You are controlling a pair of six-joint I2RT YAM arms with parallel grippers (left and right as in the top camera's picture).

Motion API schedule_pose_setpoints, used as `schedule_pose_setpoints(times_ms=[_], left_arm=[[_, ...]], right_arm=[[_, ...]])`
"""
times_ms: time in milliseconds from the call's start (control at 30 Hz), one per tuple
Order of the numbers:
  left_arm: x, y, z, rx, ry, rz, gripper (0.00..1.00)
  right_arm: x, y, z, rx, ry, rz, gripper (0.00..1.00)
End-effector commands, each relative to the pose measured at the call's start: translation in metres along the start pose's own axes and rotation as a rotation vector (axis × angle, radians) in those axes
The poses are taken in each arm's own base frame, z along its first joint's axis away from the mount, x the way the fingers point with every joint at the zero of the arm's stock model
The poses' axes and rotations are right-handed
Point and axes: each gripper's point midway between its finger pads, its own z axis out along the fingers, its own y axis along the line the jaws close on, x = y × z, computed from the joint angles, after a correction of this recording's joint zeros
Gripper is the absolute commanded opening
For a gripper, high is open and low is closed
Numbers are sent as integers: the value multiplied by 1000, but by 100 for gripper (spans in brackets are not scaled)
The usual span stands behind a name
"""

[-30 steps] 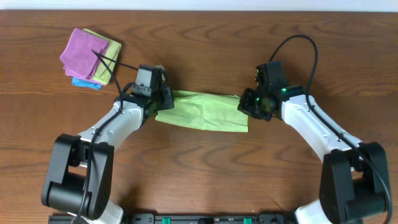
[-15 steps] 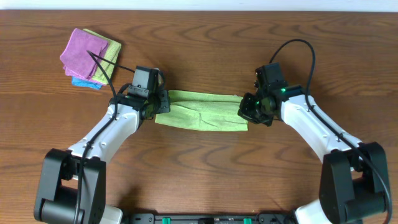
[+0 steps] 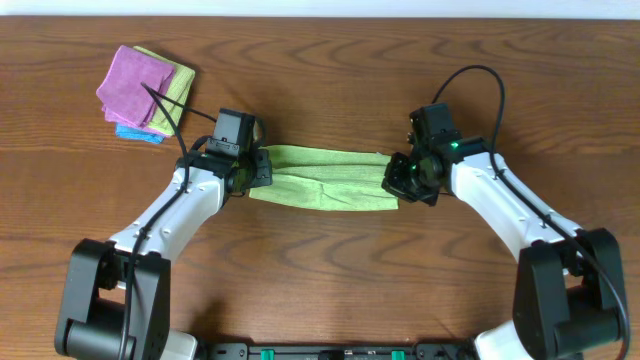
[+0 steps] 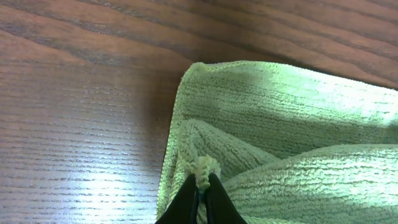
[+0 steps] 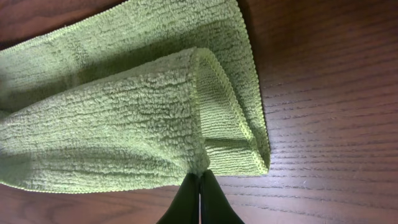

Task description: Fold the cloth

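Wooden table point(image 3: 330, 280), folded cloths point(image 3: 143, 92) aside; left claw point(image 4: 200, 179) and right claw point(image 5: 199, 176) pinch green cloth point(image 3: 325, 178).

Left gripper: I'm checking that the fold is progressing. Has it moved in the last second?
Yes, slightly. In the overhead view the left gripper has drawn toward the table's near edge, away from the folded stack, pinching the green cloth.

Cloth point(image 3: 325, 180) is seen in plain light green with a looped terry weave. Table point(image 3: 330, 280) is finished in dark reddish-brown wood grain. Stacked cloths point(image 3: 145, 92) are layered magenta on top, yellow-green beneath, blue at the bottom edge. Arm links point(image 3: 500, 205) are painted white, with black joints. Left gripper point(image 4: 201, 184) and right gripper point(image 5: 199, 180) are black. A green light point(image 3: 455, 146) is lit.
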Motion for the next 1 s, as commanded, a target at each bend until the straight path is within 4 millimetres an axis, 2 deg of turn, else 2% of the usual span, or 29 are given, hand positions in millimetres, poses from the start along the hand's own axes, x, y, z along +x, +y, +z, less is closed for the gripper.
schedule_pose_setpoints(times_ms=[0, 33, 67, 100, 133, 200, 267, 333, 367, 400, 433, 467, 500, 533, 567, 600, 667, 833, 967], left_arm=[[-6, 4, 0, -30, -16, 1, 21], [-7, 4, 0, -28, -21, 2, 58], [-8, 4, 0, -27, -24, 2, 88], [-9, 4, 0, -26, -26, 2, 95], [-9, 4, 0, -26, -26, 2, 95], [-7, 4, 0, -28, -21, 2, 95], [-7, 4, 0, -27, -20, 2, 95], [-7, 3, 0, -19, -18, 3, 96], [-7, 2, 0, -16, -16, 3, 95], [-6, 0, 0, -6, -13, 7, 95], [-5, -3, 0, 12, -6, 15, 95], [-4, -5, 0, 28, -1, 23, 95], [-3, -7, -1, 41, 3, 34, 100], [-3, -9, -1, 49, 4, 42, 81], [-4, -9, -1, 51, 3, 41, 50], [-4, -9, -1, 51, 3, 42, 30], [-5, -10, -1, 53, -3, 42, 6], [-15, -14, -1, 72, -42, 47, 6], [-21, -33, -6, 171, -60, 58, 6]], right_arm=[[-2, 3, 2, 20, -11, -35, 2], [-1, 3, 2, 26, -14, -42, 6], [-1, 4, 2, 28, -15, -49, 24], [0, 4, 2, 28, -13, -51, 48], [0, 5, 3, 27, -13, -51, 71], [0, 4, 2, 27, -14, -57, 81], [-1, 4, 2, 27, -16, -56, 82], [-5, 3, 1, 22, -26, -49, 77], [-8, 2, 0, 19, -32, -43, 50], [-11, 1, -1, 15, -37, -37, 13], [-13, 1, -3, 7, -38, -30, 2], [-15, 3, -4, -6, -37, -24, 2], [-17, 4, -6, -19, -36, -22, 2], [-17, 5, -8, -33, -33, -26, 1], [-19, 6, -9, -43, -33, -35, 2], [-20, 7, -10, -48, -34, -40, 1], [-20, 8, -11, -50, -33, -47, 1], [-19, 8, -11, -49, -32, -48, 2], [-19, 8, -11, -48, -32, -55, 1]])
